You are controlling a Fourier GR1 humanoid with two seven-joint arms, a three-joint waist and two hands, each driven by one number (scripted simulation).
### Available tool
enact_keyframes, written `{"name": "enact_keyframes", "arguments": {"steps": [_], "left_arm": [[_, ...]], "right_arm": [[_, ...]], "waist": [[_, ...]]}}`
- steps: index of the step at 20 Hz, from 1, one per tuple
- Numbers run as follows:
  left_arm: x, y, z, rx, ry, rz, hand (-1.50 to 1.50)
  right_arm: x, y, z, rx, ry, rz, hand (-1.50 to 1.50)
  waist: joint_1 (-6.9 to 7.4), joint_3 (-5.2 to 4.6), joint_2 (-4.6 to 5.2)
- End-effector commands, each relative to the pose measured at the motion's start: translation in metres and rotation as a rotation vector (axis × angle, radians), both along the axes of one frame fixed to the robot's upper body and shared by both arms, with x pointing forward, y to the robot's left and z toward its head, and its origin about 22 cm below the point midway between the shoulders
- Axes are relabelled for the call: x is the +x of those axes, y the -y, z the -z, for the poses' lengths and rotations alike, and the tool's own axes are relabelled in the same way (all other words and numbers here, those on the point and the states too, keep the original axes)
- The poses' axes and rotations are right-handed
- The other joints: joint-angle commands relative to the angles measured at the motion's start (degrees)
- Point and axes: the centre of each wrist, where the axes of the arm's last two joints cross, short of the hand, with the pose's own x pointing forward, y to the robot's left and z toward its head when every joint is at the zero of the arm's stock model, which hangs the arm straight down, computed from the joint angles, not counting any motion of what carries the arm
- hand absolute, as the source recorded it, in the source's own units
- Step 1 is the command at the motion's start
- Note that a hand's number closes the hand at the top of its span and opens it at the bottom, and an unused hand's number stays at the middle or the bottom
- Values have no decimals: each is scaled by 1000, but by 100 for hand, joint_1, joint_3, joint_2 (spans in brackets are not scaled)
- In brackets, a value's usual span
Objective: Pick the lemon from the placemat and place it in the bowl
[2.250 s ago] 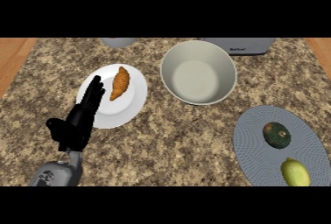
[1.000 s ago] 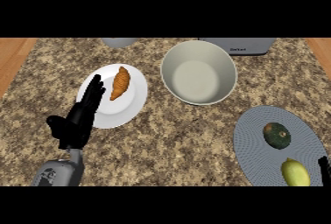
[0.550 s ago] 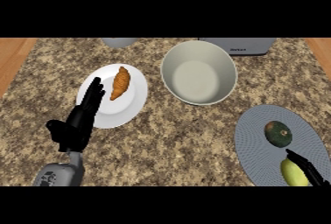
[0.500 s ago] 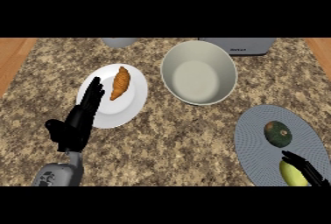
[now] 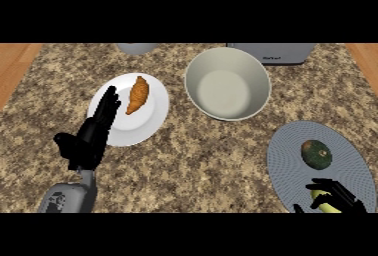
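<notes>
The yellow lemon (image 5: pixel 322 200) lies at the near edge of the round grey placemat (image 5: pixel 291 145) at the lower right, mostly hidden. My right hand (image 5: pixel 341 194) comes in from the bottom edge and lies over it, fingers spread across the top and thumb at its left side, not closed round it. The cream bowl (image 5: pixel 193 90) stands empty at the back centre, well away from that hand. My left hand (image 5: pixel 88 140) rests open at the left, fingers up, over the edge of a white plate.
A dark green avocado (image 5: pixel 316 153) lies on the placemat just beyond the lemon. The white plate (image 5: pixel 148 122) holds a croissant (image 5: pixel 137 94). A grey appliance (image 5: pixel 273 52) and a grey cup (image 5: pixel 136 47) stand at the counter's back edge.
My right hand has come up from the bottom right edge onto the placemat and now covers most of the lemon. The left hand has stayed still.
</notes>
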Motion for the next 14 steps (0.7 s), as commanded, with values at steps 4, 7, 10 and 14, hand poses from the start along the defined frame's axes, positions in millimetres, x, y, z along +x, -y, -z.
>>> {"name": "enact_keyframes", "arguments": {"steps": [4, 7, 10, 14], "left_arm": [[7, 18, -11, 12, 35, 103, 0], [9, 30, -12, 12, 35, 149, 0], [7, 31, -6, 11, 25, 129, 0], [7, 30, -7, 7, 15, 94, 0]], "right_arm": [[23, -5, -17, -197, -331, -777, 150], [31, -11, -32, -225, -434, -1076, 150], [39, -29, -49, -93, -422, -1273, 150], [56, -45, -87, -11, -286, -1433, 150]], "waist": [[872, 19, 226], [1001, 31, 231], [805, 48, 159], [471, 61, 68]]}}
